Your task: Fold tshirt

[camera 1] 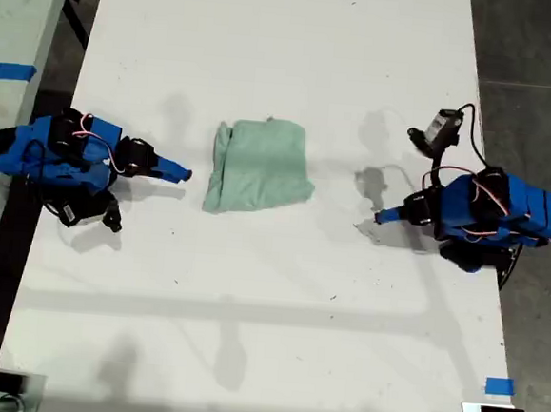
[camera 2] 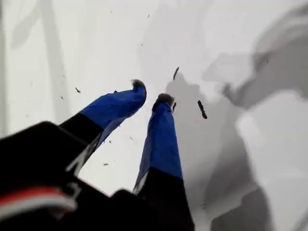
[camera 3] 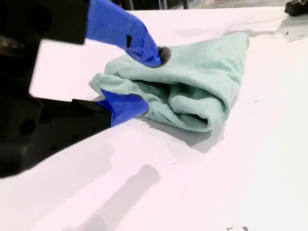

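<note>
The tshirt (camera 1: 259,167) is a pale mint-green bundle, folded small, lying on the white table (camera 1: 265,339) between the two arms. My second gripper (camera 1: 185,172) is at the exterior view's left, a short gap from the tshirt's layered edge. In the second wrist view this gripper (camera 3: 150,79) is partly open, its blue fingers (camera 3: 130,33) a little apart in front of the tshirt (camera 3: 192,72) and holding nothing. My first gripper (camera 1: 380,217), at the exterior view's right, points at the tshirt from farther off. In its own view the first gripper (camera 2: 150,92) is low over bare table, open by a narrow gap.
A black device with a cable (camera 1: 442,128) sits beside the first arm and shows beyond the tshirt (camera 3: 296,7). A second table (camera 1: 14,14) with blue tape (camera 1: 5,70) stands at the exterior view's left. Dark floor (camera 1: 545,55) lies past the table's edge at that view's right.
</note>
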Robot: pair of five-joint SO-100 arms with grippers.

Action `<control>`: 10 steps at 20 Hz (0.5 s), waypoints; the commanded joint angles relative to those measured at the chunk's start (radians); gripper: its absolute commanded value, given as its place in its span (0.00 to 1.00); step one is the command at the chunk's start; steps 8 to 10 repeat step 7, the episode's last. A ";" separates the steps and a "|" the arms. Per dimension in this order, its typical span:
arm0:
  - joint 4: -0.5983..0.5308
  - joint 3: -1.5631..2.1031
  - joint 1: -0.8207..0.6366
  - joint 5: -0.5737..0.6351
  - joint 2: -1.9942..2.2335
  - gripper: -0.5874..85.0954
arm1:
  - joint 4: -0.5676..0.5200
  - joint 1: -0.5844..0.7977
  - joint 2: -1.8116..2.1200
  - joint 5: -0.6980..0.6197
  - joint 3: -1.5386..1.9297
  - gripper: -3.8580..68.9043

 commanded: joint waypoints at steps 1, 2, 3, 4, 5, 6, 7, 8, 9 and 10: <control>0.003 0.005 0.020 -0.005 0.106 0.17 | 0.012 -0.014 0.020 -0.071 0.026 0.14; 0.003 0.005 0.020 -0.005 0.106 0.17 | 0.012 -0.014 0.020 -0.071 0.026 0.13; 0.003 0.005 0.020 -0.005 0.106 0.17 | 0.012 -0.014 0.020 -0.071 0.026 0.13; 0.003 0.005 0.020 -0.005 0.106 0.17 | 0.012 -0.014 0.020 -0.071 0.026 0.13; 0.003 0.005 0.018 -0.005 0.106 0.17 | 0.012 -0.014 0.020 -0.071 0.026 0.13; 0.003 0.005 0.018 -0.005 0.106 0.17 | 0.012 -0.014 0.020 -0.071 0.026 0.13; 0.003 0.005 0.018 -0.005 0.106 0.17 | 0.012 -0.014 0.020 -0.071 0.026 0.13; 0.003 0.005 0.018 -0.005 0.106 0.17 | 0.012 -0.014 0.020 -0.071 0.026 0.13; 0.003 0.005 0.018 -0.005 0.106 0.17 | 0.012 -0.014 0.020 -0.071 0.026 0.13; 0.003 0.005 0.018 -0.005 0.106 0.17 | 0.012 -0.014 0.020 -0.071 0.026 0.13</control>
